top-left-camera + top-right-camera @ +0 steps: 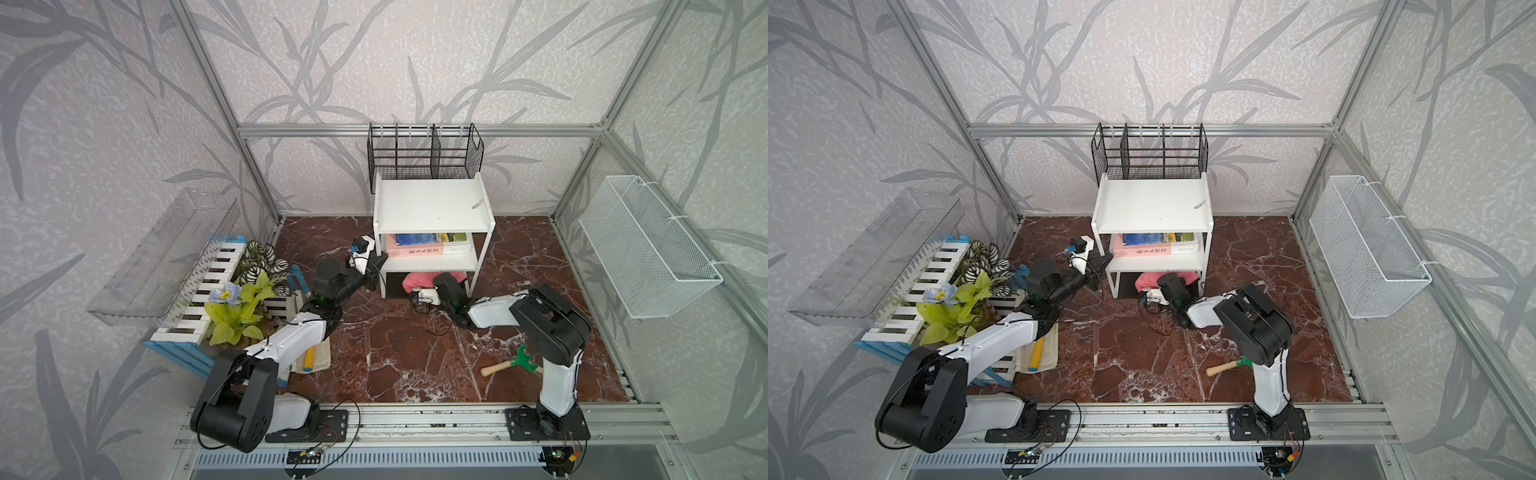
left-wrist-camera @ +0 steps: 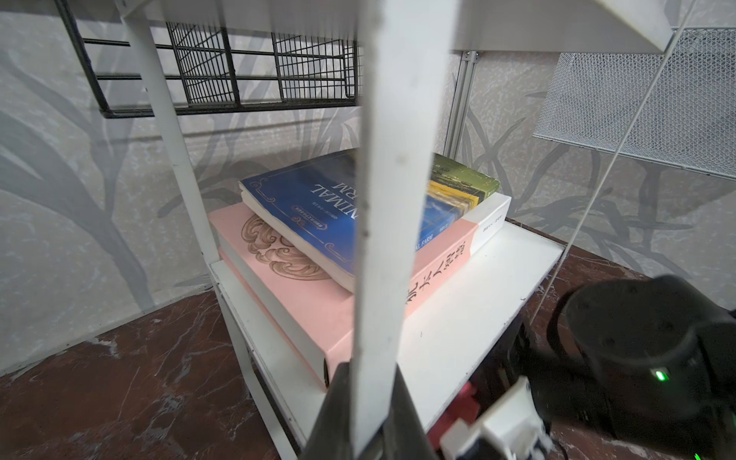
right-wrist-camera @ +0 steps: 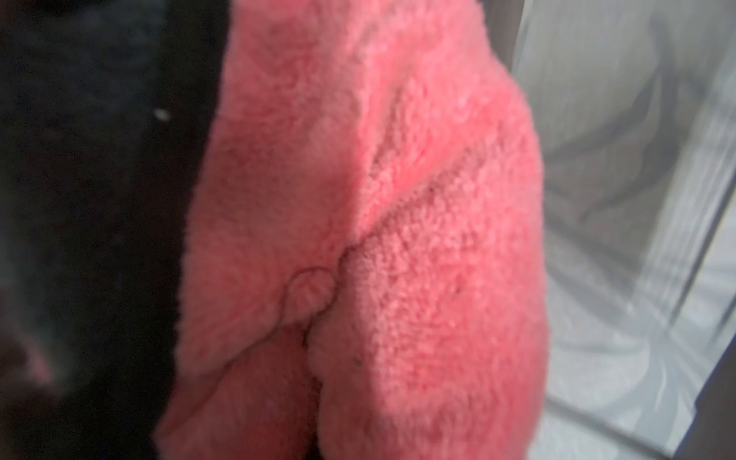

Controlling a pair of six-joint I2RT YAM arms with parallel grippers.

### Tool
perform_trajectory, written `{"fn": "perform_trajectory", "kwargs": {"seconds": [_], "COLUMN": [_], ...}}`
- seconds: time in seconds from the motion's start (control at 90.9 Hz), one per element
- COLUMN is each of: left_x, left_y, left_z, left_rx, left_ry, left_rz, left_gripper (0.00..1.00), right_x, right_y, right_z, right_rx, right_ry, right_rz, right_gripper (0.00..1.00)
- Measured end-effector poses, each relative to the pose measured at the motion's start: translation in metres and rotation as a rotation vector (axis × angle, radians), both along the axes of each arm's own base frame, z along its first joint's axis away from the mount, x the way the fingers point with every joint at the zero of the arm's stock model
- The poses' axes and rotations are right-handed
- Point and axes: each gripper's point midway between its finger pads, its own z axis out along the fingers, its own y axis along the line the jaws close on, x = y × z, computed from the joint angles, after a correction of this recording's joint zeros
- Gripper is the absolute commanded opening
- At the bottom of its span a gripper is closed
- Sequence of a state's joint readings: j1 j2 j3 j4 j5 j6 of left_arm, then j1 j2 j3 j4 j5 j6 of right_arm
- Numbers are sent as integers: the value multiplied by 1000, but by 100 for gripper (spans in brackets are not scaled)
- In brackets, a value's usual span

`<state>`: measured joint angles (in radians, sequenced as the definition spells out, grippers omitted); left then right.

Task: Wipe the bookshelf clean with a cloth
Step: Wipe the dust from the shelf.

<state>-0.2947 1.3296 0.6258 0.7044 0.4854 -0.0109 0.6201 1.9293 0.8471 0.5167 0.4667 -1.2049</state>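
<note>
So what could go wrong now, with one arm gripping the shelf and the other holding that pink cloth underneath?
The left gripper clamps one thin post of the bookshelf, so a hard wipe might tip it and slide the books. The cloth is bunched in the low bottom tier; the right arm could snag.

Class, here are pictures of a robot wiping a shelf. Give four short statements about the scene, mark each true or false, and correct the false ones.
1. The fluffy pink cloth is in the lowest compartment of the white three-tier bookshelf. True.
2. Two stacked books lie on the top board. False: they lie on the middle board.
3. The left gripper is shut on a white upright post of the bookshelf. True.
4. The green rake with a wooden handle stands on the bookshelf's top board. False: it lies on the red marble tabletop, near the right arm.
</note>
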Motion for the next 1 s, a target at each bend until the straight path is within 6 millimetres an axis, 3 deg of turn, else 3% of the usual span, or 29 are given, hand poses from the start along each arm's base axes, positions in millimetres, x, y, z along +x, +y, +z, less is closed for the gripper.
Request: {"fn": "perform_trajectory", "kwargs": {"seconds": [0.055, 0.132, 0.209, 0.297, 0.352, 0.429, 0.539, 0.715, 0.781, 0.836, 0.88, 1.001], "left_x": [0, 2, 1, 1, 4, 4, 4, 5, 5, 5, 6, 6], "left_y": [-1, -4, -6, -6, -3, -3, -4, -3, -3, -2, -2, -1], "left_z": [0, 0, 0, 0, -1, -3, -3, -3, -3, -3, -3, -3], "left_rx": [-4, -3, -4, -4, 3, 9, 8, 6, 5, 4, 3, 2], "left_ry": [3, 0, 1, 3, 0, 5, 9, 17, 19, 20, 22, 24], "left_rz": [-4, -6, -13, -17, 1, 0, 1, 5, 10, 13, 17, 27], "left_gripper": [0, 0, 0, 0, 0, 0, 0, 0, 0, 0, 0, 0], "right_x": [8, 6, 6, 10, 14, 20, 28, 30, 30, 25, 18, -19], "right_y": [-20, -10, 31, 103, 132, 128, 109, 15, -4, 3, 20, 96], "right_z": [2, 3, 8, 18, 20, -1, 0, -1, -1, 0, 1, 8], "right_rx": [-17, -42, -36, 10, -1, -57, -49, -99, -118, -116, -102, -13], "right_ry": [-25, -33, -35, -68, -104, -111, -176, -162, -150, -138, -125, -66], "right_rz": [-41, -19, 56, 179, 214, 213, 191, 48, 5, 18, 56, 240], "right_gripper": [0, 0, 0, 0, 0, 0, 0, 0, 0, 0, 0, 0]}}
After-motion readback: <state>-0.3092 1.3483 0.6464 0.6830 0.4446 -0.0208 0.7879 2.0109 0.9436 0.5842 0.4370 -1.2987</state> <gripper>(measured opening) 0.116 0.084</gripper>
